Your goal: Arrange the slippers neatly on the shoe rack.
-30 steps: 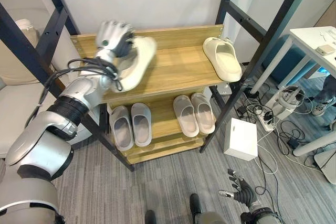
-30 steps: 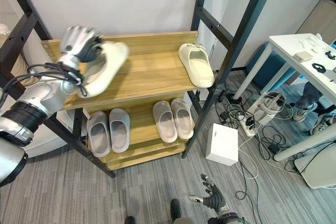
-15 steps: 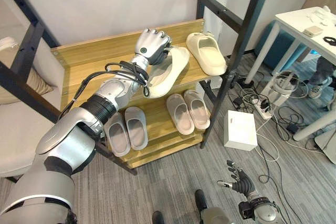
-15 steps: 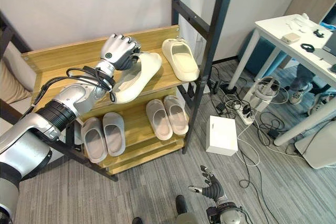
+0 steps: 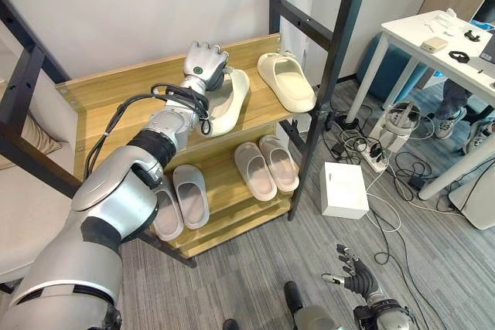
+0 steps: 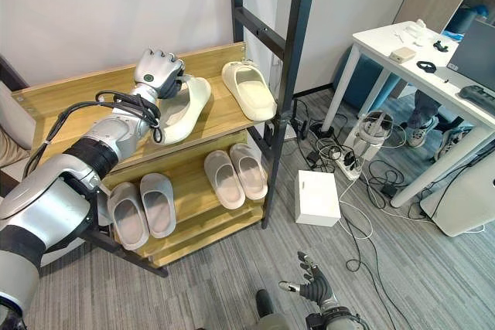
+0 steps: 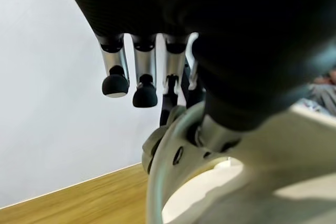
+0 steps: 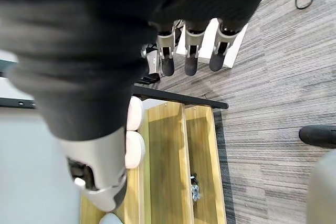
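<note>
The shoe rack [image 5: 116,86] is standing against the wall, its wooden top shelf bare along the left edge. On the lower shelf, at the left end, a grey pair of slippers [image 5: 182,200] is lying side by side, toes toward the back.

Near the middle of the top shelf the left hand [image 5: 203,63] is gripping a cream slipper [image 5: 227,102], the fingers [image 7: 145,90] curled over its rim and the thumb inside, as the left wrist view shows from close up. The slipper is sitting tilted, one end pointing toward the front edge of the shelf and the other lifted under the hand; whether the sole is touching the wood I cannot tell.

Just beside it, at the right end of the top shelf, a second cream slipper [image 5: 286,81] is lying flat with its opening up, its near end reaching the front right corner. The two are apart and not parallel. Below them, at the right end of the lower shelf, a beige pair [image 5: 267,169] is lying together, angled slightly.

On the floor to the right of the rack a white box [image 5: 343,189] is sitting among cables, and a white tabletop [image 5: 418,36] is standing farther right. Low over the grey floor, the right hand [image 5: 354,277] is hanging with its fingers loosely spread, holding nothing.
</note>
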Available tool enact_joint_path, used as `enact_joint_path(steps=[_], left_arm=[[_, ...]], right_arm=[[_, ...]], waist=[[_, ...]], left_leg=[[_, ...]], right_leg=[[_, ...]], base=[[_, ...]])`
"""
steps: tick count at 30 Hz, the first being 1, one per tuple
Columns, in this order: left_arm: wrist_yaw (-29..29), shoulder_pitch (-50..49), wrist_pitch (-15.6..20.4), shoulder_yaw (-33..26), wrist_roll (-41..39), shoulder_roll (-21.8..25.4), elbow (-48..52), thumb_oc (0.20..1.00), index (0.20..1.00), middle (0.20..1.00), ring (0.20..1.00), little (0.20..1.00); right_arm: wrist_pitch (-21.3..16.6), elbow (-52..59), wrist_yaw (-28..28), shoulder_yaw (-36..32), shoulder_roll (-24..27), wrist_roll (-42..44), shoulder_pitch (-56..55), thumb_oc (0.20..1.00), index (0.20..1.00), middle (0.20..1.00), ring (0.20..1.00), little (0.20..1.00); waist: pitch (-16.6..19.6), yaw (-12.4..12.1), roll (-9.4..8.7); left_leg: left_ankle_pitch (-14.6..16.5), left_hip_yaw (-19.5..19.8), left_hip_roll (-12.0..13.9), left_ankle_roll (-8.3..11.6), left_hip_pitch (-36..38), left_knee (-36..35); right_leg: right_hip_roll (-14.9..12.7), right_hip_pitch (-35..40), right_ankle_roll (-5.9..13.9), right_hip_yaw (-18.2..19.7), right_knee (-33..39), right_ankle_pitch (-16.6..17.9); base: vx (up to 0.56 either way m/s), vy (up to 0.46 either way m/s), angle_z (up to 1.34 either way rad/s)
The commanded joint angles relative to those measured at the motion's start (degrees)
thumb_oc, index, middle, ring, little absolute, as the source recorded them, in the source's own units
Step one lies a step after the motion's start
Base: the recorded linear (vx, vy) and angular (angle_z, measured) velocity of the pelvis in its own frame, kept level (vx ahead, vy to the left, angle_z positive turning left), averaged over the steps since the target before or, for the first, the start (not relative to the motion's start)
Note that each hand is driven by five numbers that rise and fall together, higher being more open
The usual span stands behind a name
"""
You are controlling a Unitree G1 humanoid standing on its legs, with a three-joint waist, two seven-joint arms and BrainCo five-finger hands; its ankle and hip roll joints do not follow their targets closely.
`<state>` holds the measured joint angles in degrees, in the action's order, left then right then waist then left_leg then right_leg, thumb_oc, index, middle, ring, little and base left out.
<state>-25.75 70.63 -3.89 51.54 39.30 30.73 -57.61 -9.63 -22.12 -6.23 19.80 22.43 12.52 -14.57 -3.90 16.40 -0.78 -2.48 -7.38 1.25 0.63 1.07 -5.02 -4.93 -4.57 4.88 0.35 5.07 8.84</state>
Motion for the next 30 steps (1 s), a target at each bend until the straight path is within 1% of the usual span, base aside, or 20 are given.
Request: enact_joint_path(steps=[1,6,9,10,14,15,16,17,19,20,21,22,23,24,25,26,28,29,30], left_arm=[[-1.7,12.9,-2.1,-1.7,-0.7,-0.2,-8.1,1.000,1.000,1.000,1.000,1.000],[-2.1,11.7,-1.3,-2.9,-2.4,-0.4,-6.9,1.000,1.000,1.000,1.000,1.000],[-1.7,10.7,-1.2,-3.8,-3.5,-0.9,-5.8,1.000,1.000,1.000,1.000,1.000],[-1.7,10.7,-1.2,-3.8,-3.5,-0.9,-5.8,1.000,1.000,1.000,1.000,1.000],[-1.4,9.7,-1.1,-4.8,-3.8,-1.5,-4.5,1.000,1.000,1.000,1.000,1.000],[-1.5,9.4,-1.0,-5.3,-4.2,-1.5,-4.4,1.000,1.000,1.000,1.000,1.000],[-1.6,8.8,-0.5,-6.7,-6.3,-1.6,-3.9,1.000,1.000,1.000,1.000,1.000],[-1.6,8.8,-0.5,-6.7,-6.3,-1.6,-3.9,1.000,1.000,1.000,1.000,1.000],[-2.1,5.8,1.3,-11.6,-12.5,-0.9,0.2,1.000,1.000,1.000,1.000,1.000],[-1.9,1.1,3.9,-17.2,-20.5,-0.6,6.9,1.000,1.000,1.000,1.000,1.000],[-1.7,-2.5,6.2,-20.6,-26.1,-0.5,12.0,1.000,1.000,1.000,1.000,1.000],[-1.7,-2.5,6.2,-20.7,-26.1,-0.5,12.1,1.000,1.000,1.000,1.000,1.000],[-1.6,-5.4,7.5,-22.5,-29.3,-0.8,16.2,1.000,1.000,1.000,1.000,1.000],[0.1,-13.4,10.7,-26.7,-38.2,-2.2,24.2,1.000,1.000,1.000,1.000,1.000],[0.1,-13.4,10.7,-26.7,-38.2,-2.2,24.2,1.000,1.000,1.000,1.000,1.000],[1.9,-20.2,13.0,-29.0,-45.4,-3.8,29.5,1.000,1.000,1.000,1.000,1.000],[4.8,-26.4,14.9,-29.9,-53.9,-5.6,32.2,1.000,1.000,1.000,1.000,1.000],[4.8,-26.4,14.9,-29.9,-53.9,-5.6,32.2,1.000,1.000,1.000,1.000,1.000],[5.8,-28.5,15.2,-29.9,-57.5,-6.7,32.6,1.000,1.000,1.000,1.000,1.000]], right_arm=[[-3.1,0.3,-0.7,-1.2,2.0,1.5,1.5,1.000,1.000,1.000,1.000,1.000],[-3.0,-1.1,-0.8,-0.7,1.3,1.2,1.7,1.000,1.000,1.000,1.000,1.000],[-2.7,-2.3,-0.9,-0.6,0.7,1.3,2.7,1.000,1.000,1.000,1.000,1.000],[-2.8,-2.4,-0.9,-0.6,0.7,1.3,2.7,1.000,1.000,1.000,1.000,1.000],[-2.3,-3.2,-1.0,-0.4,0.1,1.3,4.0,1.000,1.000,1.000,1.000,1.000],[-2.2,-3.5,-1.1,-0.3,-0.2,1.2,4.4,1.000,1.000,1.000,1.000,1.000],[-1.9,-4.1,-1.1,0.0,-0.7,1.3,5.2,1.000,1.000,1.000,1.000,1.000],[-1.9,-4.1,-1.1,0.0,-0.7,1.3,5.2,1.000,1.000,1.000,1.000,1.000],[-1.6,-4.2,-1.3,0.0,-1.7,1.1,5.4,1.000,1.000,1.000,1.000,1.000],[-0.9,-4.5,-1.6,-0.3,-3.0,1.0,5.8,1.000,1.000,1.000,1.000,1.000],[-0.4,-4.6,-1.9,-0.7,-3.7,1.2,6.0,1.000,1.000,1.000,1.000,1.000],[-0.4,-4.6,-1.9,-0.6,-3.7,1.2,6.0,1.000,1.000,1.000,1.000,1.000],[-0.1,-4.8,-2.0,-0.8,-4.3,1.0,6.2,1.000,1.000,1.000,1.000,1.000],[0.8,-5.0,-2.6,-1.2,-5.2,1.0,6.7,1.000,1.000,1.000,1.000,1.000],[0.8,-5.0,-2.6,-1.2,-5.2,1.0,6.7,1.000,1.000,1.000,1.000,1.000],[1.7,-5.2,-3.1,-1.5,-5.9,1.0,7.3,1.000,1.000,1.000,1.000,1.000],[2.8,-5.6,-3.4,-1.4,-6.3,1.1,8.5,1.000,1.000,1.000,1.000,1.000],[2.8,-5.6,-3.4,-1.4,-6.3,1.1,8.5,1.000,1.000,1.000,1.000,1.000],[3.3,-5.9,-3.6,-1.3,-6.5,1.4,9.1,1.000,1.000,1.000,1.000,1.000]], waist=[[-1.0,-0.1,1.17],[-0.6,-0.8,1.22],[-0.7,-2.0,1.14],[-0.7,-2.0,1.14],[-0.6,-3.0,0.82],[-0.5,-3.2,0.76],[-0.5,-3.7,0.58],[-0.5,-3.7,0.58],[-0.4,-4.5,0.23],[-0.5,-5.3,0.12],[-0.5,-5.8,0.09],[-0.4,-5.8,0.09],[-0.4,-6.3,0.03],[-0.6,-7.4,-0.07],[-0.5,-7.4,-0.06],[-0.5,-8.2,-0.05],[-0.5,-9.0,-0.02],[-0.5,-9.0,-0.02],[-0.4,-9.3,0.01]], left_leg=[[12.2,1.4,-0.9,-2.59,4.8,0.0],[12.3,1.4,-0.8,-2.65,5.1,0.0],[12.0,2.6,-1.0,-2.72,4.9,0.0],[12.0,2.6,-1.0,-2.72,4.9,0.0],[11.7,3.8,-1.1,-2.78,4.5,0.0],[11.6,4.0,-1.2,-2.80,4.3,0.0],[11.5,4.4,-1.3,-2.83,4.2,0.0],[11.5,4.4,-1.3,-2.83,4.2,0.0],[11.1,4.8,-1.5,-3.02,3.7,0.0],[11.0,5.5,-1.7,-3.10,3.6,0.0],[10.9,6.0,-1.9,-3.17,3.5,0.0],[10.8,6.0,-1.9,-3.18,3.3,0.0],[10.7,6.3,-1.9,-3.21,3.2,0.0],[10.5,7.4,-2.1,-3.30,3.0,0.0],[10.4,7.4,-2.2,-3.31,2.9,0.0],[10.2,8.1,-2.3,-3.31,2.7,0.0],[10.1,8.7,-2.5,-3.32,2.5,0.0],[10.0,8.7,-2.5,-3.32,2.5,0.0],[10.0,9.0,-2.5,-3.32,2.4,0.0]], right_leg=[[1.5,5.6,2.41,-0.7,-0.1,-12.6],[1.5,6.1,2.31,-1.0,-0.1,-12.8],[1.4,6.6,2.17,-2.1,-0.1,-13.0],[1.4,6.6,2.17,-2.2,-0.1,-13.0],[1.2,6.8,2.11,-3.4,-0.1,-13.1],[1.2,6.8,2.11,-3.7,-0.1,-13.2],[1.1,6.8,2.11,-4.1,-0.1,-13.1],[1.1,6.8,2.11,-4.1,-0.1,-13.1],[1.0,6.6,2.03,-4.5,-0.1,-12.9],[0.8,6.9,1.91,-5.3,-0.1,-12.9],[0.7,7.0,1.84,-5.8,-0.1,-12.9],[0.7,6.9,1.84,-5.8,-0.1,-12.9],[0.6,7.0,1.77,-6.2,-0.1,-12.9],[0.4,7.3,1.58,-7.1,-0.1,-13.0],[0.4,7.2,1.59,-7.1,-0.1,-13.0],[0.3,7.3,1.47,-7.7,-0.1,-13.1],[0.2,7.5,1.31,-8.4,-0.1,-13.3],[0.2,7.5,1.31,-8.5,-0.1,-13.3],[0.1,7.5,1.27,-8.7,-0.1,-13.3]], base=[[0.00,0.002,-0.08],[-0.01,0.004,-0.09],[-0.03,0.007,0.03],[-0.04,0.010,0.07],[-0.04,0.008,0.17],[-0.06,0.009,0.16],[-0.04,0.006,0.03],[-0.05,0.002,0.09],[-0.05,0.002,0.18],[-0.06,0.006,0.18],[-0.04,0.006,0.17],[-0.03,0.001,0.12],[-0.04,-0.003,0.34],[-0.04,-0.003,0.34],[-0.05,0.002,0.34],[-0.03,0.007,0.17],[-0.04,0.007,0.32],[-0.03,0.002,0.34],[-0.02,0.009,0.14]])
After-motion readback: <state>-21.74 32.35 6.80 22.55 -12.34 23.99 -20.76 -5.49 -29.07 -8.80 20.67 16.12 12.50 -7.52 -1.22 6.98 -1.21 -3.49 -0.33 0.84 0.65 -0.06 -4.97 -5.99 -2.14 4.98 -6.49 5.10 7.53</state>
